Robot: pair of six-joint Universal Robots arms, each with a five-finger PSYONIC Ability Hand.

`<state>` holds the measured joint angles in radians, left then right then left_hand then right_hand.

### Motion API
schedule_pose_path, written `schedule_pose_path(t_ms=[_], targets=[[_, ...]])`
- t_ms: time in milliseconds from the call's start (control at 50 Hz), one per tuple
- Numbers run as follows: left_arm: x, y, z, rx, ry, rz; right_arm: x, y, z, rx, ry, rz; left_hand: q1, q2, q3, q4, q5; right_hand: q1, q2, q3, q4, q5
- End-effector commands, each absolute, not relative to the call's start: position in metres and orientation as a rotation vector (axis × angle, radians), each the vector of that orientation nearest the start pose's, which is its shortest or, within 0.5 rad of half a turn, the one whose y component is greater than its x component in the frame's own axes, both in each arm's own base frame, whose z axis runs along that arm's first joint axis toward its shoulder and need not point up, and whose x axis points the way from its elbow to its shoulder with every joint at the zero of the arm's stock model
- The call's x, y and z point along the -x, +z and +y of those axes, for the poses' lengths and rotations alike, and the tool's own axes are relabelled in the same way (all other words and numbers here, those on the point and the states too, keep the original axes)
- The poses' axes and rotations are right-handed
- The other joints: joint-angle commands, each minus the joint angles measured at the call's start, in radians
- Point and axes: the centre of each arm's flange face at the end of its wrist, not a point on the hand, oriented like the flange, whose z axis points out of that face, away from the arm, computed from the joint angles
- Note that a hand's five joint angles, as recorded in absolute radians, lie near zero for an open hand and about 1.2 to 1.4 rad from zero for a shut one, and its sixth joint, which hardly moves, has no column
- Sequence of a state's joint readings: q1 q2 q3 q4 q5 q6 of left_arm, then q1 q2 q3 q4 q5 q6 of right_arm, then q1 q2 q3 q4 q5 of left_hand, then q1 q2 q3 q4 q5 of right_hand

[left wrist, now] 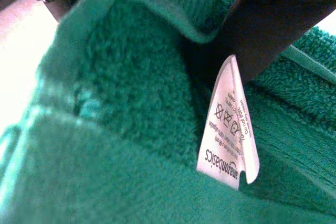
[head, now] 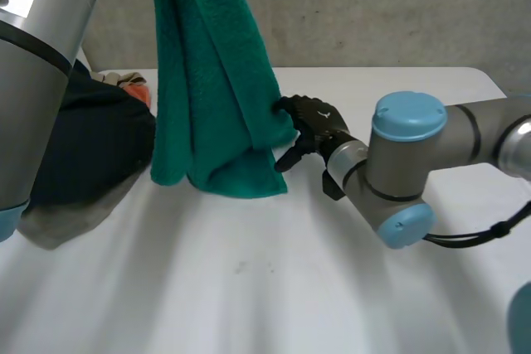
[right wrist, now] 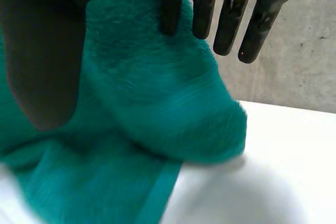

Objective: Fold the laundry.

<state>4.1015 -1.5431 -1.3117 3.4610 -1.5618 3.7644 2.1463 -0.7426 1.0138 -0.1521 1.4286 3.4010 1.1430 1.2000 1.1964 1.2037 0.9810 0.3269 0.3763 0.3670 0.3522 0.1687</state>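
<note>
While teal towel [head: 217, 80] hangs, right hand [head: 318, 124] touching its edge

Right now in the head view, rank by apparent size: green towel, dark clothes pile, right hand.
1. green towel, largest; it hangs raised, so nearness may inflate it.
2. dark clothes pile, partly hidden behind the left arm.
3. right hand, clearly smallest.

table [head: 274, 296]: 1, white | wall [head: 390, 6]: grey, mottled, behind the table's far edge
</note>
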Motion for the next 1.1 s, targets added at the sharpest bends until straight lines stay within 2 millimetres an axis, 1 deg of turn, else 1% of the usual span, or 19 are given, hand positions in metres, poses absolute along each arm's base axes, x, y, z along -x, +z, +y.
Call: schedule_pose_path(t_ms=[20,80,160,180,200,240,280,340,380,400,420,480,560,680,800,900,980,1060,1100], targets=[[0.291,0.454,-0.168,-0.836,-2.84,1.123,-0.389,0.151,-0.317,0.417,-1.547,1.914,0.253,0.196,0.2,0.193,0.241,0.131,0.081,0.091,0.105,0.114],[0.29,0.455,-0.164,-0.838,-2.845,1.121,-0.393,0.148,-0.314,0.424,-1.536,1.912,0.253,0.196,0.2,0.193,0.241,0.163,0.114,0.123,0.138,0.147],[0.289,0.458,-0.16,-0.834,-2.856,1.111,-0.4,0.14,-0.305,0.445,-1.506,1.915,0.253,0.196,0.2,0.193,0.241,0.483,0.433,0.442,0.457,0.466],[0.289,0.458,-0.161,-0.832,-2.856,1.112,-0.402,0.136,-0.302,0.451,-1.494,1.919,0.253,0.196,0.2,0.193,0.241,0.64,0.591,0.6,0.615,0.624],[0.289,0.459,-0.161,-0.829,-2.855,1.11,-0.404,0.134,-0.3,0.451,-1.484,1.921,0.253,0.196,0.2,0.193,0.241,0.729,0.68,0.689,0.704,0.713],[0.289,0.458,-0.161,-0.83,-2.854,1.112,-0.406,0.13,-0.296,0.441,-1.453,1.926,0.253,0.196,0.2,0.193,0.241,0.864,0.815,0.824,0.839,0.848],[0.289,0.457,-0.163,-0.829,-2.852,1.115,-0.406,0.128,-0.294,0.432,-1.436,1.929,0.253,0.196,0.2,0.193,0.241,0.9,0.851,0.86,0.875,0.884],[0.289,0.458,-0.163,-0.825,-2.85,1.116,-0.407,0.129,-0.292,0.434,-1.408,1.917,0.253,0.196,0.2,0.193,0.241,0.821,0.772,0.781,0.796,0.805],[0.289,0.458,-0.163,-0.826,-2.851,1.114,-0.408,0.13,-0.29,0.449,-1.39,1.907,0.253,0.196,0.2,0.193,0.241,0.622,0.573,0.582,0.597,0.606],[0.289,0.458,-0.163,-0.826,-2.849,1.115,-0.409,0.129,-0.288,0.465,-1.366,1.903,0.253,0.196,0.2,0.193,0.241,0.397,0.348,0.357,0.372,0.381],[0.288,0.457,-0.165,-0.825,-2.843,1.119,-0.41,0.13,-0.286,0.475,-1.352,1.898,0.253,0.196,0.2,0.193,0.241,0.355,0.305,0.314,0.329,0.338],[0.288,0.456,-0.167,-0.825,-2.839,1.123,-0.411,0.129,-0.279,0.502,-1.314,1.899,0.253,0.196,0.2,0.193,0.241,0.345,0.296,0.305,0.32,0.329],[0.288,0.454,-0.166,-0.831,-2.833,1.132,-0.407,0.139,-0.272,0.521,-1.302,1.9,0.253,0.196,0.2,0.193,0.241,0.339,0.29,0.299,0.314,0.323],[0.287,0.452,-0.168,-0.842,-2.819,1.146,-0.402,0.144,-0.269,0.565,-1.307,1.925,0.253,0.196,0.2,0.193,0.241,0.345,0.296,0.305,0.32,0.329],[0.286,0.451,-0.168,-0.845,-2.809,1.157,-0.393,0.156,-0.268,0.631,-1.347,1.946,0.253,0.196,0.2,0.193,0.241,0.342,0.293,0.302,0.317,0.326],[0.286,0.451,-0.168,-0.845,-2.811,1.155,-0.383,0.149,-0.274,0.635,-1.351,1.991,0.253,0.196,0.2,0.193,0.241,0.316,0.267,0.276,0.291,0.3],[0.286,0.452,-0.167,-0.844,-2.815,1.151,-0.383,0.14,-0.273,0.631,-1.328,2.008,0.253,0.196,0.2,0.193,0.241,0.231,0.181,0.191,0.206,0.214],[0.286,0.453,-0.166,-0.844,-2.817,1.149,-0.386,0.131,-0.275,0.617,-1.319,2.011,0.253,0.196,0.2,0.193,0.241,0.228,0.178,0.188,0.203,0.211],[0.286,0.453,-0.165,-0.845,-2.818,1.149,-0.392,0.13,-0.279,0.588,-1.317,1.994,0.253,0.196,0.2,0.193,0.241,0.24,0.19,0.199,0.214,0.223]])
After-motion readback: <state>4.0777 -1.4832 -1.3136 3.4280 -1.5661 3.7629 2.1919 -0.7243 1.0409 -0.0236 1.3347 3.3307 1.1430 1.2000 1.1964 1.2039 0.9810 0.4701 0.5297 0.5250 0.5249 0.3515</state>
